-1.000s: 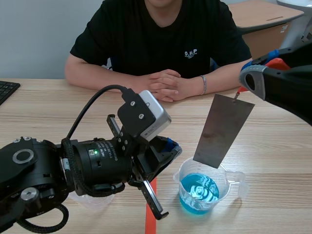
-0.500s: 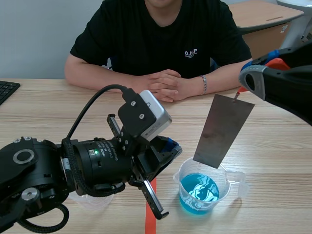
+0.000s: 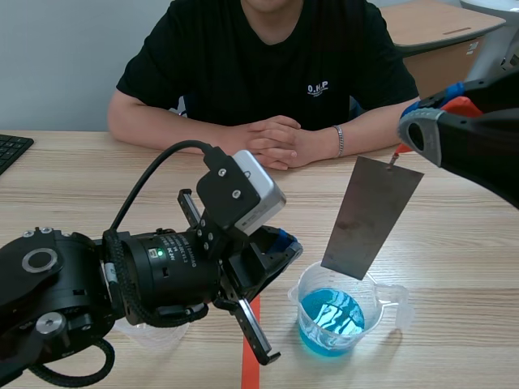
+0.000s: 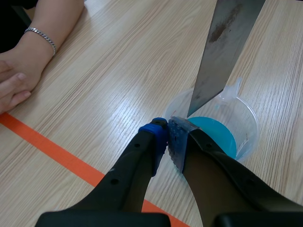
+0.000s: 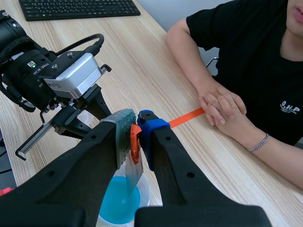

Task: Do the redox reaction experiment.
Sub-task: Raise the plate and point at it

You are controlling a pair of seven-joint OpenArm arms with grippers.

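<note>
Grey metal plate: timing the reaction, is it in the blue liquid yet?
Out: grey metal plate hangs above the clear plastic beaker's blue liquid.

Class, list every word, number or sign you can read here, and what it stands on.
"O.H.P", roughly, on the person's black T-shirt; the smaller line beneath is unreadable.
Lettering on the left arm's wrist camera: too blurred.
On the measuring cup: any scale marks too faint.

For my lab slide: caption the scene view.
Right fingers hold a metal plate over a cup of blue liquid, left arm beside it.
</note>
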